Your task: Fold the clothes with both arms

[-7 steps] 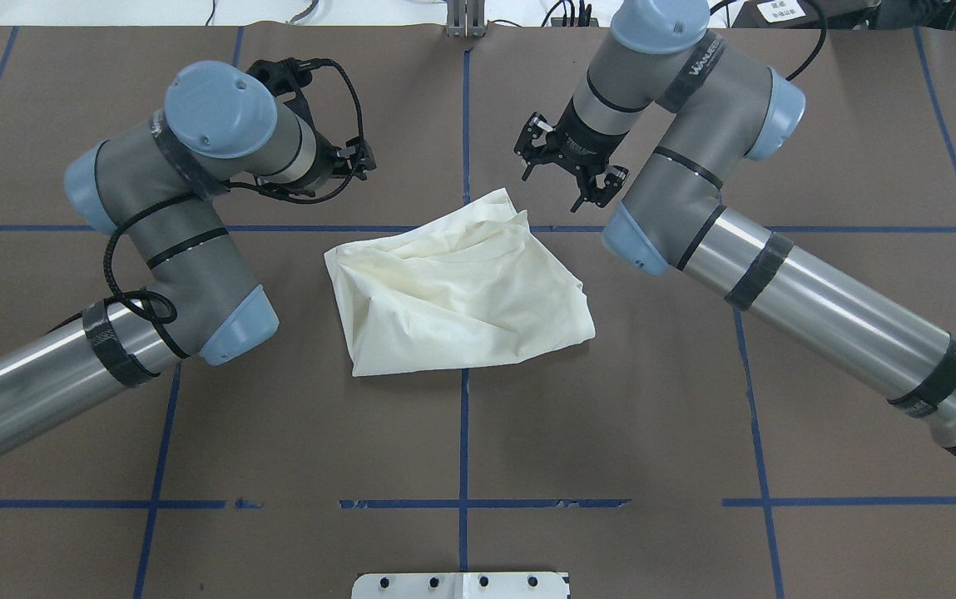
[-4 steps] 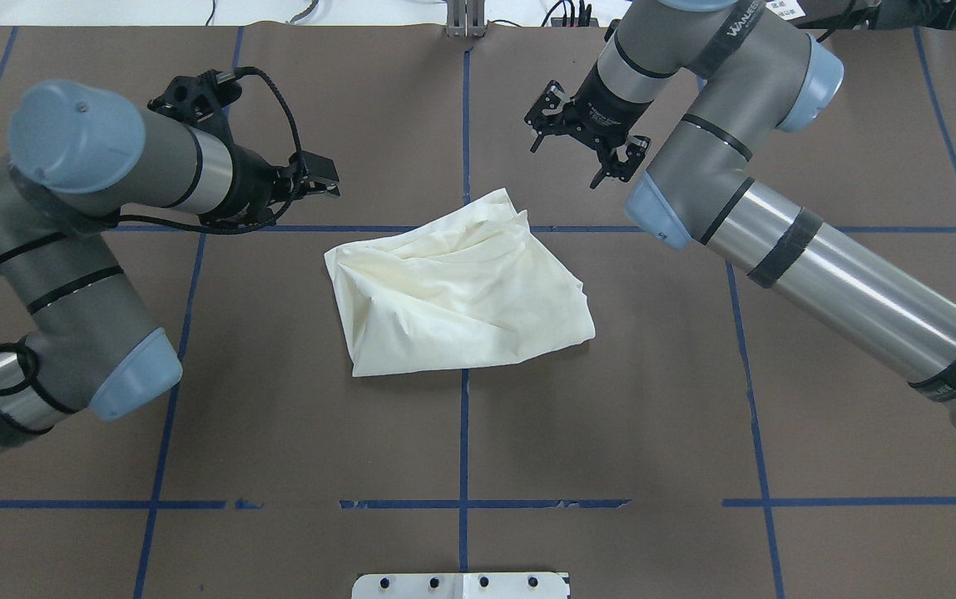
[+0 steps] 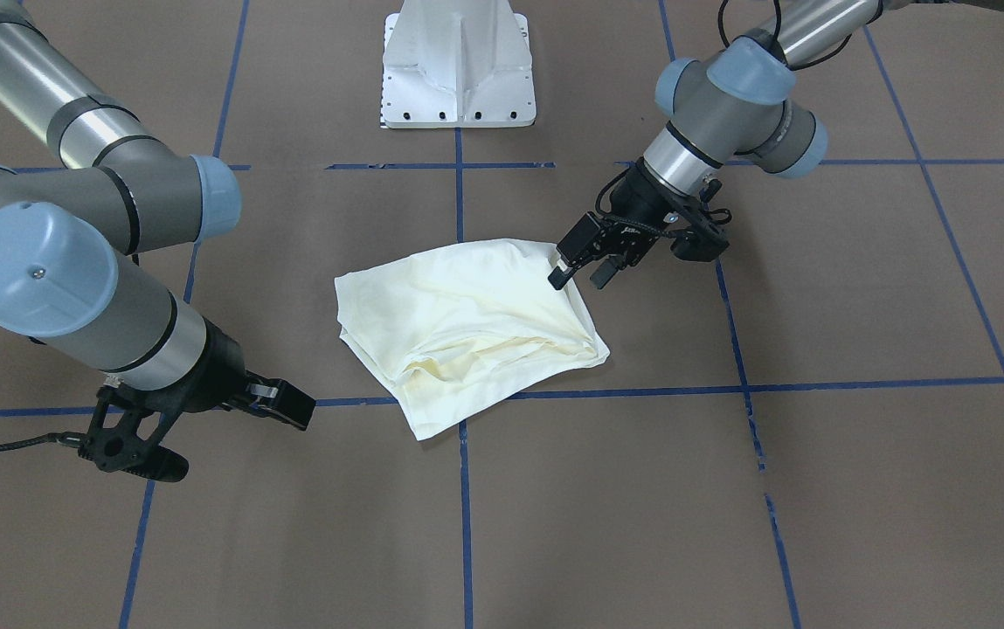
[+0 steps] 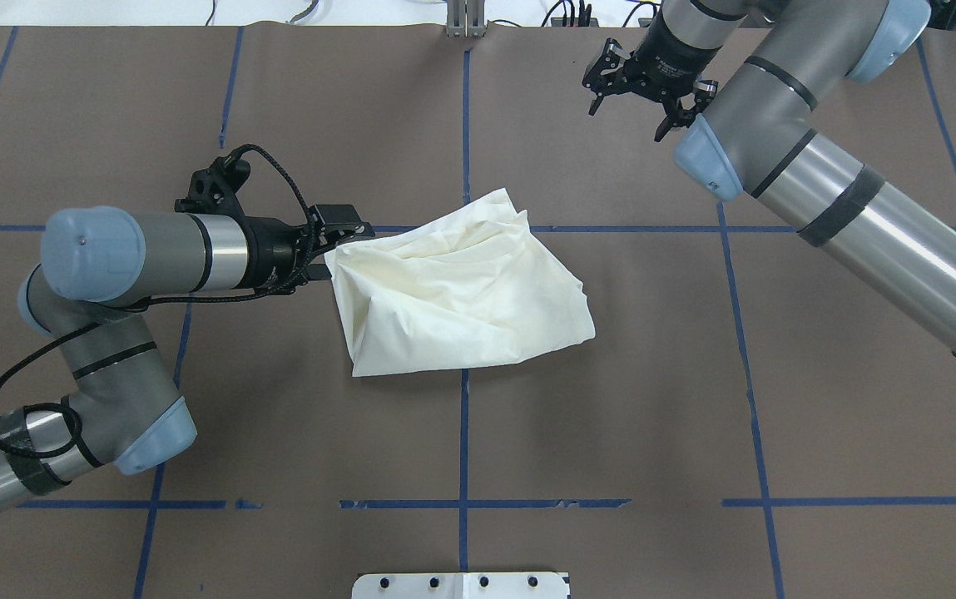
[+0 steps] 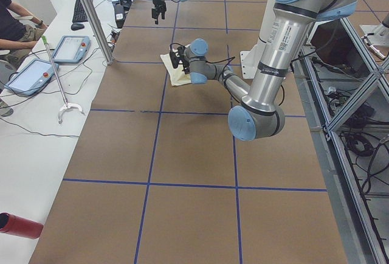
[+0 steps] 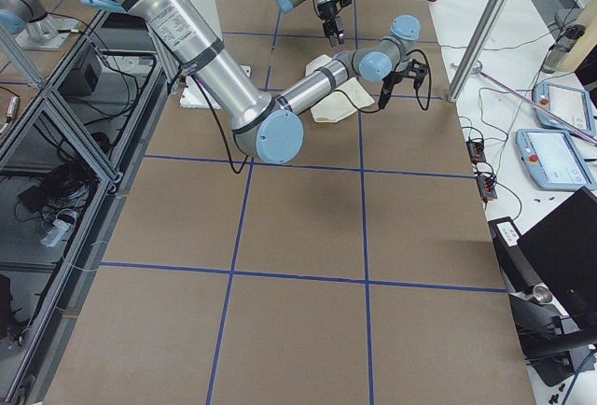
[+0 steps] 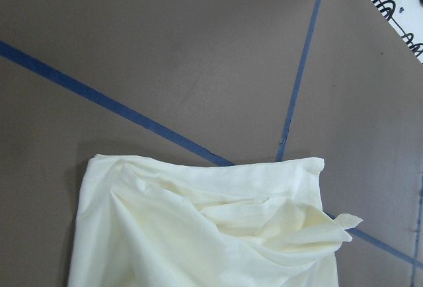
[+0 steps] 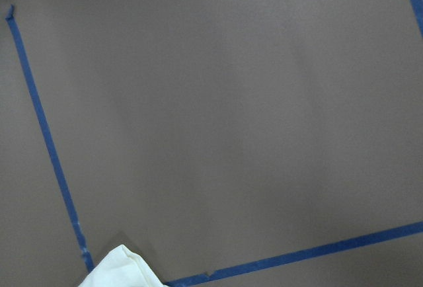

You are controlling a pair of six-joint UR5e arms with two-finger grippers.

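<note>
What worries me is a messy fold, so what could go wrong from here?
The left gripper has open jaws at a corner of the crumpled shirt, where layers overlap; it might pinch several, or miss. The right gripper hangs open far from the shirt, so a lift by one arm alone would probably drag or bunch it.

Overhead, a crumpled cream cloth shirt (image 4: pixel 461 291) is laid mid-frame on the brown papered bench (image 4: pixel 611 416). The black two-finger left hand (image 4: pixel 344 245) is set at its upper-left corner, the right hand (image 4: pixel 627 121) at upper right, well apart.
</note>
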